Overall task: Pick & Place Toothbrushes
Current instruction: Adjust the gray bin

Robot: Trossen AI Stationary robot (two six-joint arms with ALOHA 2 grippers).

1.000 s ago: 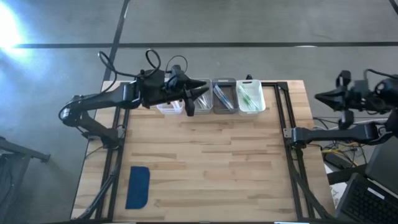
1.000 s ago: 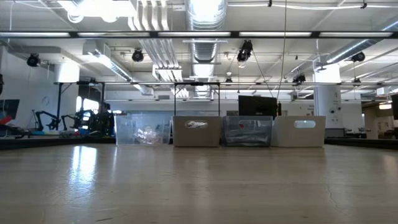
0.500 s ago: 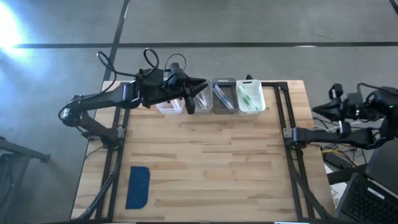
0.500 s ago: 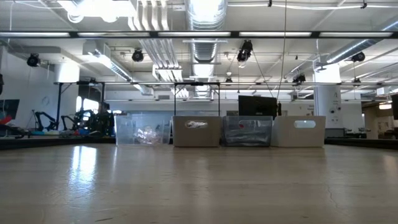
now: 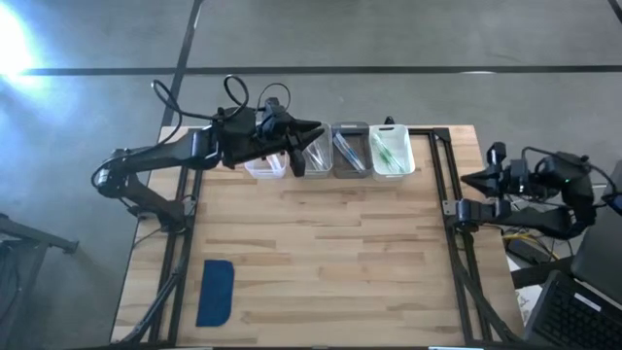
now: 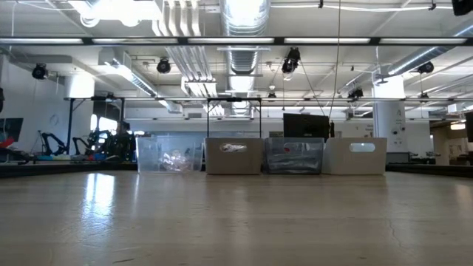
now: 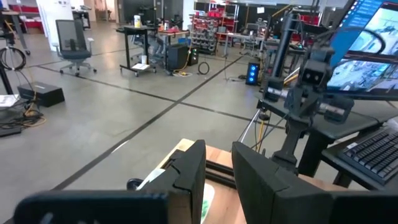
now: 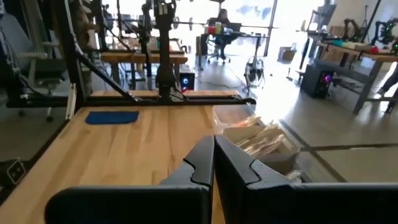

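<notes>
1. My left claw [image 5: 309, 148] is hovering over the row of four bins [image 5: 392, 176] at the 12 o'clock edge of the table [image 5: 340, 253]. Its arm is reaching in from 9 o'clock. My left wrist view is showing its two blocky dark fingers [image 7: 189, 171] standing a little apart, with the table and its dark frame showing through the narrow gap.
2. My right claw [image 5: 483, 181] is moving in over the table's edge at 3 o'clock. The right wrist view is showing its fingers pressed together.
3. The toothbrushes [image 5: 391, 153] are lying in the bins as thin pale sticks. The high view is showing green ones in the bin nearest 1 o'clock and pinkish ones in the bin nearest 11 o'clock. From the right wrist view they are showing as a loose pale bundle.
4. The low view is showing the bin walls from the side. Two are looking clear and two opaque tan, alternating along the row. Neither claw is appearing low over the table there.
5. A blue pad [image 5: 215, 292], flat with rounded corners, is lying at 7 o'clock on the table. The right wrist view is catching it too.
6. The table is showing pale wooden planks inside a dark metal frame.
7. A monitor [image 7: 373, 37] is glowing in the left wrist view, but its writing is too small to read.
</notes>
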